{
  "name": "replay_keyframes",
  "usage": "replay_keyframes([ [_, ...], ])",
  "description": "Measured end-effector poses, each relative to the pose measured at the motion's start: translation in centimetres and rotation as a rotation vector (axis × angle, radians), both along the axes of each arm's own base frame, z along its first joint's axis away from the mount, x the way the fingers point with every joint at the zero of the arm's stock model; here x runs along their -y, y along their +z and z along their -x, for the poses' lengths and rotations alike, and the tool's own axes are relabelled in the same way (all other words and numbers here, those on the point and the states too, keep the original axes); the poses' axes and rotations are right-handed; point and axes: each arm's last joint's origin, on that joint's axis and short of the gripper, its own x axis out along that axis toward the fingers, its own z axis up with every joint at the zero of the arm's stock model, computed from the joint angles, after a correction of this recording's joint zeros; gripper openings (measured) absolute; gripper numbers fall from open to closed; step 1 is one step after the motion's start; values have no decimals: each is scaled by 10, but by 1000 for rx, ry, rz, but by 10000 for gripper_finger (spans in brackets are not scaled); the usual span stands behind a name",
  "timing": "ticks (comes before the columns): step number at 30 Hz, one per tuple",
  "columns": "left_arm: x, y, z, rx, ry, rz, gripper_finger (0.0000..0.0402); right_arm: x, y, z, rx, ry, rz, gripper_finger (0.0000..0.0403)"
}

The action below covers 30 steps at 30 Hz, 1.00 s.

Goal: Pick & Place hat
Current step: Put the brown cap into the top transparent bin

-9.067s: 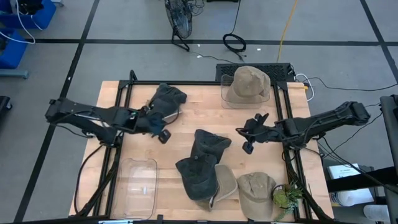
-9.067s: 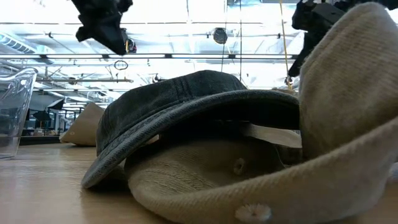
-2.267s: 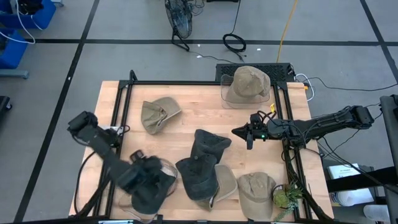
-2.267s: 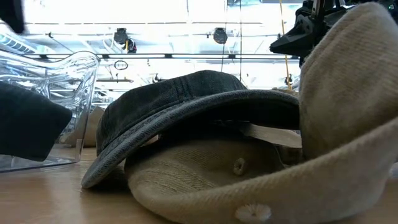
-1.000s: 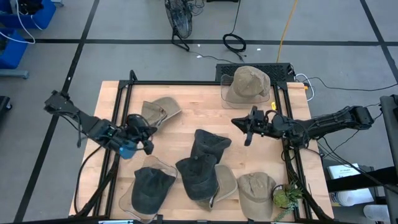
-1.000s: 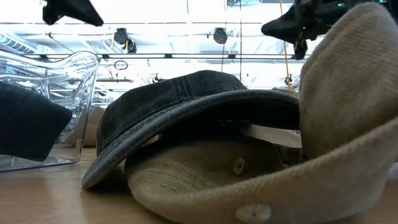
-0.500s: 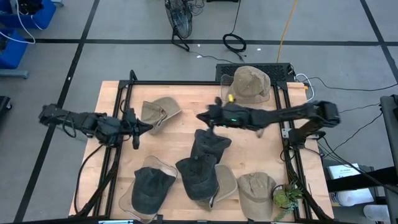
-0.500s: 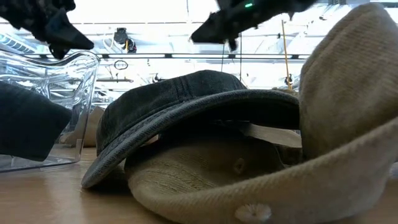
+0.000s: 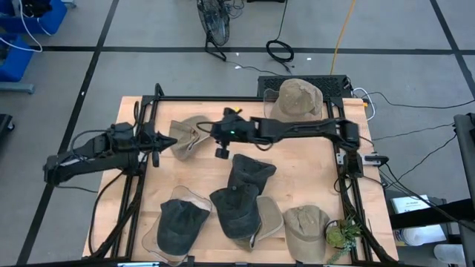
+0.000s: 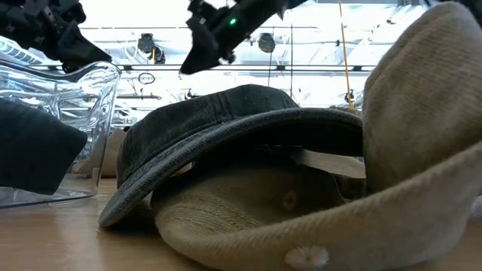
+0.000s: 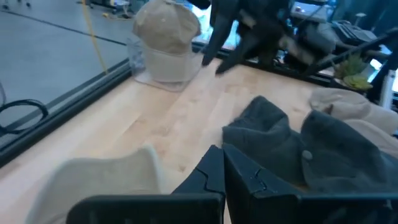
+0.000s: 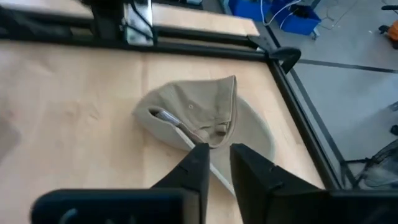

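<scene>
A small green plant [image 9: 342,235] stood at the corner of the wooden table [image 9: 215,159]. On the grey floor [image 9: 148,67] beyond lay a coiled black cable [image 9: 280,52] and a yellow cord [image 9: 340,33].

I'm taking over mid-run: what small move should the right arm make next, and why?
Probably lower the right gripper onto the tan cap at the table's far left. It hangs just beside that cap, fingers slightly parted and empty, the cap lying ahead in its wrist view. The left gripper waits shut on the cap's other side.
</scene>
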Motion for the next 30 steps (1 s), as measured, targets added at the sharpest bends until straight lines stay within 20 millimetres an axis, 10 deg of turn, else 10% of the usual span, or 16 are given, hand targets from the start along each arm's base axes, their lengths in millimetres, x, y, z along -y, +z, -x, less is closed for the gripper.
replay_keyframes([
  [15,-7,-6,-5,-19,37,250,1,5,-32,-11,-149,-20,-14,165],
  [30,-5,1,-59,-465,148,161,25,-7,-35,128,129,-221,-173,127],
])
